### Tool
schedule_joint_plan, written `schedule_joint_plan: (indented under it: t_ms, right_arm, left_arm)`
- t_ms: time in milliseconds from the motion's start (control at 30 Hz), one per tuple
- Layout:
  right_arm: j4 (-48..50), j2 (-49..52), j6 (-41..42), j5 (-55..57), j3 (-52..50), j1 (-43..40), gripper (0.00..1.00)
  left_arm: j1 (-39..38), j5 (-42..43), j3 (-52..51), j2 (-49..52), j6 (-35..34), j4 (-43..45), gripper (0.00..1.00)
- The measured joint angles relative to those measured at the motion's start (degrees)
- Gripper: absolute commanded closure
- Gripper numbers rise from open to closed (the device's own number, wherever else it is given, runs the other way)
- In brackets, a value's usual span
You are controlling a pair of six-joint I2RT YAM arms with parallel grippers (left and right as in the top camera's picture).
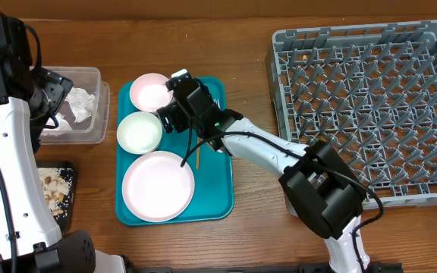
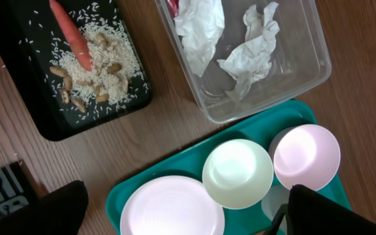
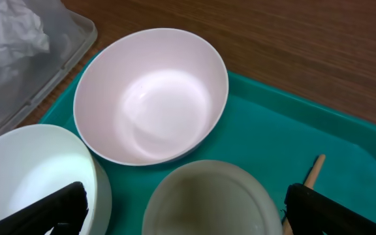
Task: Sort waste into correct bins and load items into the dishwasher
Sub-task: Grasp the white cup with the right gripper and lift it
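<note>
Round white cup (image 3: pixel 204 192): stands upright on the teal rectangular serving tray (image 1: pixel 217 189), just beside the small pale-pink bowl (image 3: pixel 150 98) and the small white bowl (image 3: pixel 34 176), with the thin wooden stick (image 3: pixel 314 171) lying near its other side. The overhead view hides the cup beneath the arm.

Right gripper (image 3: pixel 187 215): released, jaws spread wide, one finger on either side of the cup's rim, nothing held. No contact can be confirmed.

Left gripper (image 2: pixel 188 212): released and empty, hanging high above the table, by the clear rectangular plastic tub (image 2: pixel 305 72) holding crumpled white paper napkins (image 2: pixel 250 49).

Handling assessment: the cup looks light, rigid and smooth-walled, so it is likely to slip under a shallow pinch and to tip if nudged off-centre. Recommended hold: across the outer wall, just below the rim, fingers squarely opposed. The neighbouring bowls leave little clearance on one side; a finger catching the white bowl's edge is the main hazard.

Destination: the large square grey plastic dish rack (image 1: pixel 370 106), well apart, at the right of the table.
</note>
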Motion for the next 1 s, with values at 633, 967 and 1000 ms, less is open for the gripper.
schedule_joint_plan:
  t_ms: [633, 967, 1000]
  right_arm:
    - [0.5, 2.6, -0.2, 1.2, 0.0, 0.0, 0.04]
    - [1.2, 2.9, -0.2, 2.3, 0.0, -0.1, 0.19]
    - [1.3, 2.9, -0.2, 2.4, 0.0, 0.0, 0.21]
  left_arm:
    - [0.0, 0.0, 0.0, 0.0, 0.0, 0.0, 0.00]
    - [0.0, 0.0, 0.0, 0.0, 0.0, 0.0, 0.00]
    - [0.0, 0.0, 0.0, 0.0, 0.0, 0.0, 0.00]
